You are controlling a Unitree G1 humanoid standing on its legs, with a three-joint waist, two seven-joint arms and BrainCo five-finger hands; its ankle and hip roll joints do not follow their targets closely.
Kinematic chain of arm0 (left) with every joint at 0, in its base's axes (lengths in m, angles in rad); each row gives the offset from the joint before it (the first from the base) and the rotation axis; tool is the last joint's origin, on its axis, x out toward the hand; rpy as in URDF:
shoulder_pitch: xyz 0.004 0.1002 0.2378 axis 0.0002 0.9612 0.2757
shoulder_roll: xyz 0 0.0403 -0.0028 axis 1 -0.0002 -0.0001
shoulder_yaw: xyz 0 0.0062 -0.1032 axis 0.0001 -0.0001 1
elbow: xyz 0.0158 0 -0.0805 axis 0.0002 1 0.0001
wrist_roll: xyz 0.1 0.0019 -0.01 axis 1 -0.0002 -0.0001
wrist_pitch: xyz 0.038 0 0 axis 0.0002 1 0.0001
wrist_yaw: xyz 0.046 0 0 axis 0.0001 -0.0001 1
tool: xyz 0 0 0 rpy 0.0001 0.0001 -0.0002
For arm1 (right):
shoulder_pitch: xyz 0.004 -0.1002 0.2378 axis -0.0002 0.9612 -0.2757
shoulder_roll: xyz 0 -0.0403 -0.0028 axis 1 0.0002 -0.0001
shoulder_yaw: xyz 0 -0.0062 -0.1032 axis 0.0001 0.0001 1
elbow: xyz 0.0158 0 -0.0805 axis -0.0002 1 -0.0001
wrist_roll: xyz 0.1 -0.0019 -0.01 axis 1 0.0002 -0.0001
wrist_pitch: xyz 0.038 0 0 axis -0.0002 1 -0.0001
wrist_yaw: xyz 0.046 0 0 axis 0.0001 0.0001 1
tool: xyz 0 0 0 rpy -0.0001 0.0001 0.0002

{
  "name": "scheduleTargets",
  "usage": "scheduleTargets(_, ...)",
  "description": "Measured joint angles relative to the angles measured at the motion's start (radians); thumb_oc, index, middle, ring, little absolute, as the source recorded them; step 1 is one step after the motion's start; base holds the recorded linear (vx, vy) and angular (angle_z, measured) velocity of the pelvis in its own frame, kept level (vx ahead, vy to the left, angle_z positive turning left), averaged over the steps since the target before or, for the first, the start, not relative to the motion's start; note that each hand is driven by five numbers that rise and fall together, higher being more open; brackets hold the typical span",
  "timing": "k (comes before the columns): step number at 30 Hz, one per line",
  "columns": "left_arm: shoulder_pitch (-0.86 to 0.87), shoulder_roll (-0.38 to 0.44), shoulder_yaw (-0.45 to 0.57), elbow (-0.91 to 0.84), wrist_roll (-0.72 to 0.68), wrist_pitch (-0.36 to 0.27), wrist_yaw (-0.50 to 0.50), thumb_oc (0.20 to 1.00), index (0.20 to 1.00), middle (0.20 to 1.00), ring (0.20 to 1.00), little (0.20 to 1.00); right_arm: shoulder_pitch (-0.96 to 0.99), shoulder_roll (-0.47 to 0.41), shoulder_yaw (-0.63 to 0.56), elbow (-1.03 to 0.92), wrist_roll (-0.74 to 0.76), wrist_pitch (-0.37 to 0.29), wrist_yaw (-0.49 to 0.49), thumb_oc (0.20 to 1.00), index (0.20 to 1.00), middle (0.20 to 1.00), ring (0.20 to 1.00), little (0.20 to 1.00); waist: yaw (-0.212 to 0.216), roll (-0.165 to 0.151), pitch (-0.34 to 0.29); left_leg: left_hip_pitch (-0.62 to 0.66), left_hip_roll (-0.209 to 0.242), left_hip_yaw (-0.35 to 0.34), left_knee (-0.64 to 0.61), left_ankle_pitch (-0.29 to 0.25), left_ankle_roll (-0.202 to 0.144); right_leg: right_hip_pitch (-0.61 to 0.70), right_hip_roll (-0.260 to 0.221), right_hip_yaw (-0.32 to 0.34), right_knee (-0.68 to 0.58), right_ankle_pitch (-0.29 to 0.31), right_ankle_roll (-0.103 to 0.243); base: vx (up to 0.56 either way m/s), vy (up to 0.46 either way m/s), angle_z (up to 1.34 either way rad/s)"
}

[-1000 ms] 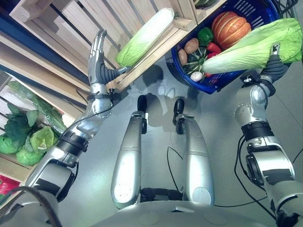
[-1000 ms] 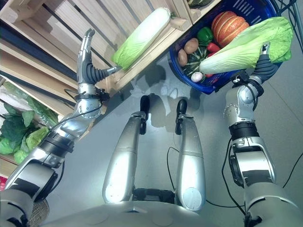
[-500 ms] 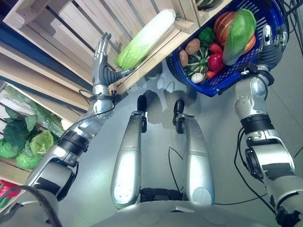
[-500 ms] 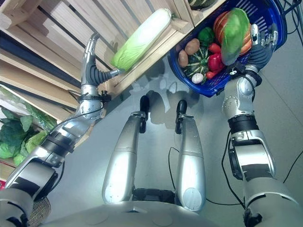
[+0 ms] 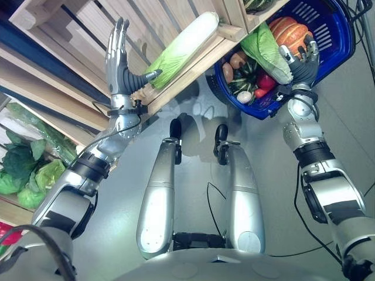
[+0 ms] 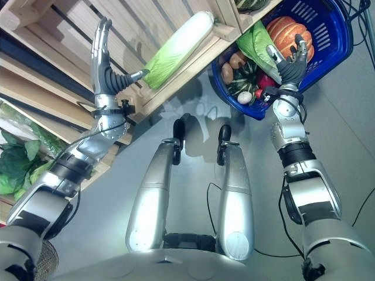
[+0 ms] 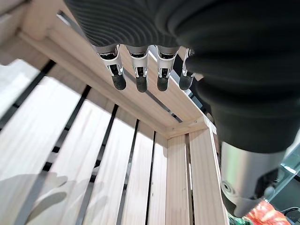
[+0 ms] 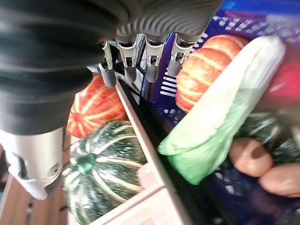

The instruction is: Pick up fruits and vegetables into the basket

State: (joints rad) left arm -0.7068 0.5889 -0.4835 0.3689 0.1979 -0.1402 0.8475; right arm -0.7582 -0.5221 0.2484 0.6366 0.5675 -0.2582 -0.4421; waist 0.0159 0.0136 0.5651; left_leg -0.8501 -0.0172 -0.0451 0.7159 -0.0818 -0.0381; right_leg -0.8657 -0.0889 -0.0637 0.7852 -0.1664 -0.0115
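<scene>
This looks like a greengrocer's corner of a shop: slatted wooden shelves (image 5: 70,52) hold loose produce, with a long cabbage (image 5: 181,47) lying just beside the left hand (image 5: 120,64) and leafy greens (image 5: 29,172) heaped on a lower tier near that arm. A blue shopping basket (image 5: 328,41) full of vegetables, a pumpkin (image 5: 290,32) among them, sits under the right hand (image 5: 299,61) on a plain grey floor (image 5: 263,170).

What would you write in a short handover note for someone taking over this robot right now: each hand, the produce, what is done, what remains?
Right hand: open, holding nothing, over the blue basket.
Left hand: open, raised at the wooden shelf, beside the cabbage on the shelf.
Done: one napa cabbage lies in the basket with the orange pumpkin and other vegetables.
Left: take the shelf cabbage and put it in the basket.
</scene>
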Motion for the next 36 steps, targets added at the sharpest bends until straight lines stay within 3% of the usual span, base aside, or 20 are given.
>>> scheduleTargets(11, -0.066, -0.090, 0.012, 0.298, -0.030, 0.013, 0.072, 1.000, 1.000, 1.000, 1.000, 1.000, 0.320, 0.189, 0.075, -0.244, -0.012, -0.033, -0.003, 1.000, 1.000, 1.000, 1.000, 1.000, -0.119, -0.040, 0.010, -0.011, 0.036, 0.064, 0.027, -0.042, 0.010, -0.031, 0.039, 0.065, -0.003, 0.000, 0.014, -0.03, 0.049, -0.18)
scheduleTargets(14, -0.082, -0.112, 0.021, 0.359, -0.044, 0.031, 0.084, 1.000, 1.000, 1.000, 1.000, 1.000, 0.410, 0.210, 0.087, -0.244, -0.007, -0.076, 0.037, 1.000, 1.000, 1.000, 1.000, 1.000, -0.151, -0.041, 0.011, -0.027, 0.045, 0.082, 0.025, -0.046, 0.011, -0.055, 0.055, 0.091, -0.013, 0.010, 0.020, -0.03, 0.071, -0.21)
scheduleTargets(26, -0.176, -0.111, 0.042, 0.503, -0.162, 0.152, 0.137, 1.000, 1.000, 1.000, 1.000, 1.000, 0.474, 0.185, 0.154, -0.308, 0.078, -0.147, 0.182, 1.000, 1.000, 1.000, 1.000, 1.000, -0.194, -0.043, 0.011, -0.035, 0.055, 0.121, -0.043, -0.034, 0.008, -0.086, 0.070, 0.124, -0.074, 0.038, 0.015, -0.02, 0.048, -0.09)
scheduleTargets(34, -0.260, -0.098, 0.057, 0.570, -0.204, 0.211, 0.210, 1.000, 1.000, 1.000, 1.000, 1.000, 0.476, 0.174, 0.162, -0.328, 0.083, -0.169, 0.208, 1.000, 1.000, 1.000, 1.000, 1.000, -0.205, -0.044, 0.010, -0.036, 0.056, 0.123, -0.060, -0.036, 0.008, -0.087, 0.070, 0.124, -0.089, 0.038, 0.015, 0.00, 0.010, -0.01)
scheduleTargets(36, -0.272, -0.099, 0.056, 0.570, -0.221, 0.253, 0.211, 1.000, 1.000, 1.000, 1.000, 1.000, 0.475, 0.174, 0.164, -0.331, 0.086, -0.175, 0.208, 1.000, 1.000, 1.000, 1.000, 1.000, -0.206, -0.044, 0.010, -0.038, 0.056, 0.122, -0.060, -0.036, 0.008, -0.088, 0.070, 0.122, -0.092, 0.038, 0.015, 0.00, 0.000, 0.00)
